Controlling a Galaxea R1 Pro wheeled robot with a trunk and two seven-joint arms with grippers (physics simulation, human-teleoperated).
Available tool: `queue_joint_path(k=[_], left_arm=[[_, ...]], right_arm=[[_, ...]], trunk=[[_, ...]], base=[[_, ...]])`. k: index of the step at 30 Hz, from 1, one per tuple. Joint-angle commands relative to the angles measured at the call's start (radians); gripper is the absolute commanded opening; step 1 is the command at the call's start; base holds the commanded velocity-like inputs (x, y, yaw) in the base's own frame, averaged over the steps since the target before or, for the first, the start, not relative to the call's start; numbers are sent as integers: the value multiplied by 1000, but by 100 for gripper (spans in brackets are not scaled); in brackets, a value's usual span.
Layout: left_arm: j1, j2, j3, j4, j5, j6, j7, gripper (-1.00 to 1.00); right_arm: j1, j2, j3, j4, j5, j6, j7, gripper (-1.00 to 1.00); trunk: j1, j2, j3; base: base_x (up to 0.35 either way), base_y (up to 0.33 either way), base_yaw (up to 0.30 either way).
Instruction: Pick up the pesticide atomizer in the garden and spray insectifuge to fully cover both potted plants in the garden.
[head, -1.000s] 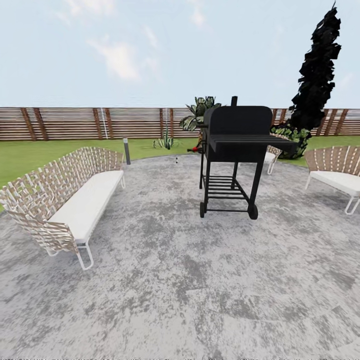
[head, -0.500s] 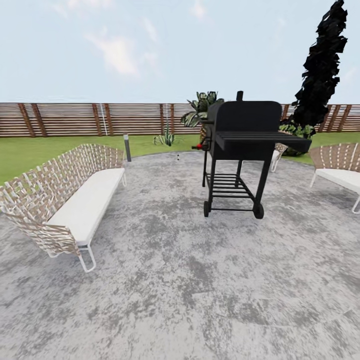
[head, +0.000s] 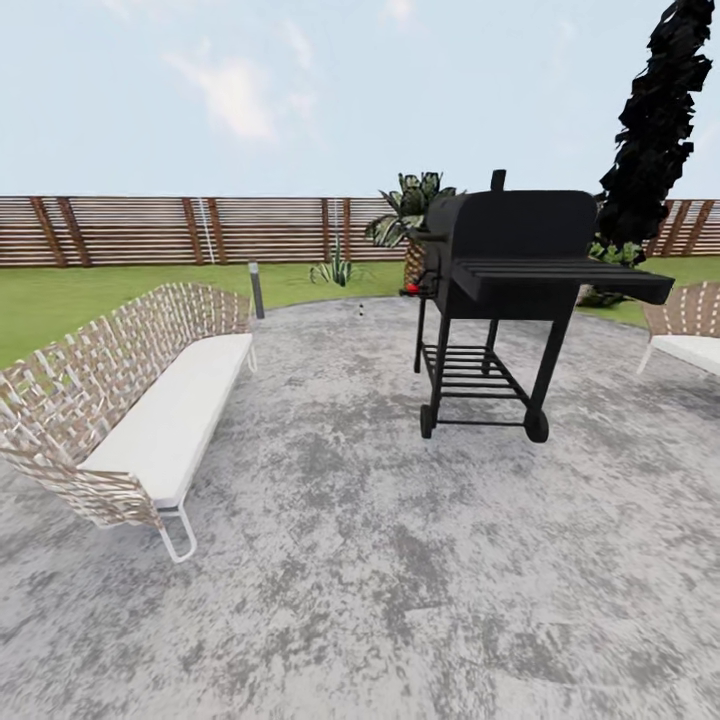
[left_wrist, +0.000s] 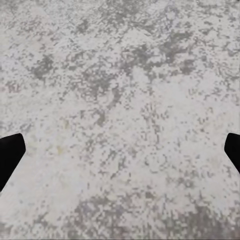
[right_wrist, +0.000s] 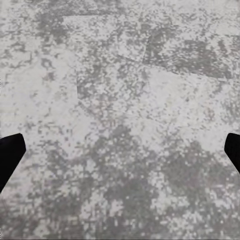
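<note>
Both grippers are spread wide, nothing between the fingers. In the left wrist view the left gripper (left_wrist: 120, 150) shows just two dark fingertips (left_wrist: 10, 155) at opposite edges, with mottled grey paving under them. Same deal for the right gripper (right_wrist: 120, 150): dark fingertips (right_wrist: 10, 155) far apart over the patio, holding nothing and touching nothing.

The head view is where the actual scene is. The round grey patio (head: 380, 560) takes up most of the ground, with a woven bench (head: 130, 400) with a white cushion on the left and a black wheeled grill (head: 510, 290) standing right of centre. A second woven chair (head: 690, 325) pokes in at the far right edge.

The pesticide atomizer (head: 361, 310) is a tiny dark thing with a pale top, standing upright at the far rim of the patio, between the short grey post light (head: 256, 290) and the grill. Way too small to make out any detail. Just behind it on the lawn (head: 60, 310) sits one potted plant (head: 336, 270), a low spiky green rosette in front of the slatted wooden fence (head: 150, 230). A leafy palm-like plant (head: 410, 215) peeks out behind the grill, and a tall dark tree (head: 655, 120) rises at the right.
</note>
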Motion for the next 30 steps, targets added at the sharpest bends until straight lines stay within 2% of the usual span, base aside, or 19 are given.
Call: queue_joint_path(k=[1, 12, 30], left_arm=[[-1, 0, 1, 1, 1, -3, 1, 100], [-1, 2, 1, 1, 1, -2, 2, 100], [-1, 2, 1, 0, 1, -2, 2, 100]], right_arm=[[0, 0, 0, 0, 0, -3, -1, 100], [0, 0, 0, 0, 0, -3, 0, 100], [0, -2, 1, 1, 3, -5, 2, 100]], trunk=[[0, 0, -3], [0, 0, -18], [0, 0, -19]], base=[[330, 53, 0], [337, 10, 0], [339, 4, 0]])
